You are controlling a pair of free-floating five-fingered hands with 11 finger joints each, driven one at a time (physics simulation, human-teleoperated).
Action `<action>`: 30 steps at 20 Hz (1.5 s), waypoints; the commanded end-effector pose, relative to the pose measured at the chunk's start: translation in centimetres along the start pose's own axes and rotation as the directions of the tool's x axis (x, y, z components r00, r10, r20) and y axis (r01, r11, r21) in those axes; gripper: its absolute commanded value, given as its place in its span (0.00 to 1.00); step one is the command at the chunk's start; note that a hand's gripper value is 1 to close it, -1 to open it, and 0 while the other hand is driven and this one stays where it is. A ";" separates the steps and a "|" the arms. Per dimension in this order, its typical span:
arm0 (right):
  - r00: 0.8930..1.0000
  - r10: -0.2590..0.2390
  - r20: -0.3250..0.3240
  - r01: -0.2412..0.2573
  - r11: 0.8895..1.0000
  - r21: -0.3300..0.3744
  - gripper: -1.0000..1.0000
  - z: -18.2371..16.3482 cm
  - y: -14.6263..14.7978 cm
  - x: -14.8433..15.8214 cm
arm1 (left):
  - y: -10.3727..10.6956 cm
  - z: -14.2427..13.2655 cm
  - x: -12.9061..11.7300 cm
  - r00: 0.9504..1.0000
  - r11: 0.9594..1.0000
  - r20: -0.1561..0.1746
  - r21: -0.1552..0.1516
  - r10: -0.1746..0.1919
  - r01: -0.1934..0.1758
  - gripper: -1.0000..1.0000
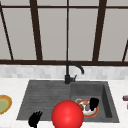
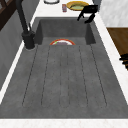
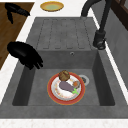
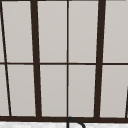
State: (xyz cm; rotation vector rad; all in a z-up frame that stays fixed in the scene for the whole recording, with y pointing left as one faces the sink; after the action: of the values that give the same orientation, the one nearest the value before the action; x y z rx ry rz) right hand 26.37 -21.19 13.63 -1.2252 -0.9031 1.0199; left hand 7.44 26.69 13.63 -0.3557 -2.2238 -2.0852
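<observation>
Grey stone sink, round red-rimmed plate, right robot hand above

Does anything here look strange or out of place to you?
Yes: a plain red ball in the front view, covering the sink's front edge, while neither side view has it. Also, a plate of food, with an eggplant, sits down in the sink basin. The right robot hand hovers above it.

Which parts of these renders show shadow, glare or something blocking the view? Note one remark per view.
Front view: a shaded red ball blocks the sink's front edge, with a highlight. Right side view: the right hand hovers above the plate, casting no clear shadow. Upper view: even, glare-free window panes.
</observation>
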 end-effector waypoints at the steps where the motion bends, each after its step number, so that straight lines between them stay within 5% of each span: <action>1: 1.000 0.000 0.000 0.000 1.000 0.000 0.50 0.0 0.0 0.0 | 0.6 0.7 0.2 1.000 0.999 -0.001 0.034 -0.004 0.004 0.00; 3: 1.000 0.000 0.000 0.000 1.000 0.000 0.50 0.0 0.0 0.0 | 0.3 0.5 0.1 1.000 1.000 -0.001 0.001 0.000 0.000 0.00; 8: 1.000 0.000 0.000 0.000 1.000 0.000 0.50 0.0 0.0 0.0 | 0.8 0.5 0.2 1.000 1.000 -0.002 0.000 -0.001 0.001 0.00; 9: 1.000 0.000 0.000 0.000 1.000 -0.001 0.00 0.2 -0.4 -0.1 | 0.4 0.6 0.1 1.000 1.000 -0.002 0.000 -0.001 0.001 0.50; 15: 0.997 -0.030 0.066 0.029 0.999 0.020 0.00 0.9 -3.1 -1.5 | 0.5 0.6 0.1 1.000 1.000 -0.001 -0.004 -0.026 0.026 0.50; 30: 0.983 -0.006 0.183 0.006 1.000 0.002 0.00 5.8 -8.0 -3.6 | 0.5 0.5 0.0 0.999 0.999 -0.009 0.007 -0.047 0.047 0.50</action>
State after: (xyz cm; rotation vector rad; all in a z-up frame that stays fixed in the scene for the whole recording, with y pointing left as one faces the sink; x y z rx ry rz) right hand 21.50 -23.26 20.82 -1.1559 -1.0156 1.1066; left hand 7.57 27.22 14.04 -0.2950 -2.2566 -2.0966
